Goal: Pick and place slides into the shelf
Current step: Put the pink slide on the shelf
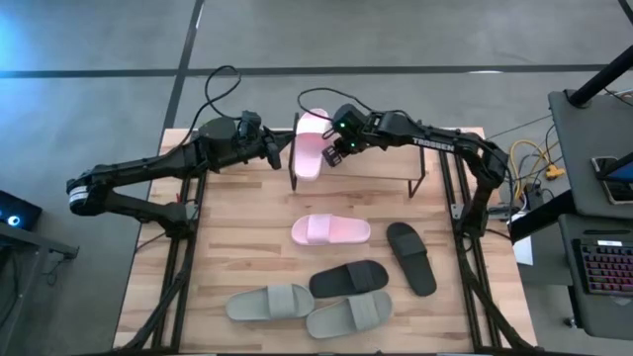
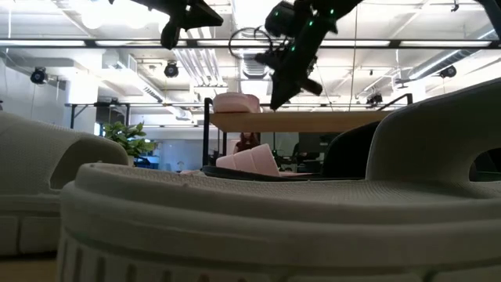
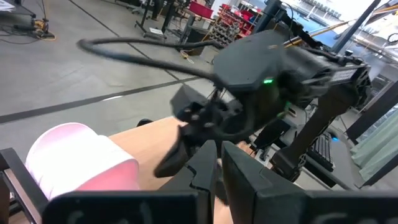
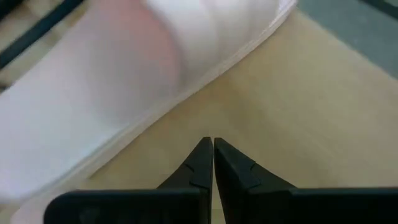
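Observation:
One pale pink slide [image 1: 310,143] lies sole-down on the left end of the shelf [image 1: 386,163], a low rack with a light plank top at the table's far side; both also show in the low view, the slide [image 2: 237,103] on the plank [image 2: 329,121]. My right gripper [image 1: 336,150] is shut and hovers just above the plank, right beside the slide's edge [image 4: 186,93], its fingertips [image 4: 212,144] clear of it. My left gripper [image 1: 274,150] is shut and empty, in the air just left of the shelf. The other pink slide [image 1: 331,229], two black slides [image 1: 410,257] [image 1: 348,279] and two grey-green slides [image 1: 269,303] [image 1: 348,314] lie on the table.
The shelf's plank is bare to the right of the pink slide [image 1: 381,158]. The five loose slides lie in the table's middle and near part. In the low view a grey-green slide [image 2: 235,227] fills the foreground. A desk with a keyboard [image 1: 603,262] stands beyond the table's right edge.

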